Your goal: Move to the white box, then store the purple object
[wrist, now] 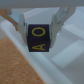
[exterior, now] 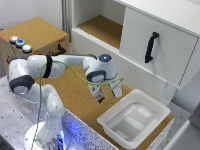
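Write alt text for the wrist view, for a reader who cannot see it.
The gripper is shut on a dark purple block with yellow letters, an O on one face and an A on the next. Behind the block lie the pale rim of the white box and a strip of cork surface, all blurred.

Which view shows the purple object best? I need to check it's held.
The wrist view: the purple object, a dark cube with yellow letters, fills the frame between the gripper fingers. The exterior view only shows a tiny dark speck under the gripper, beside the white box.
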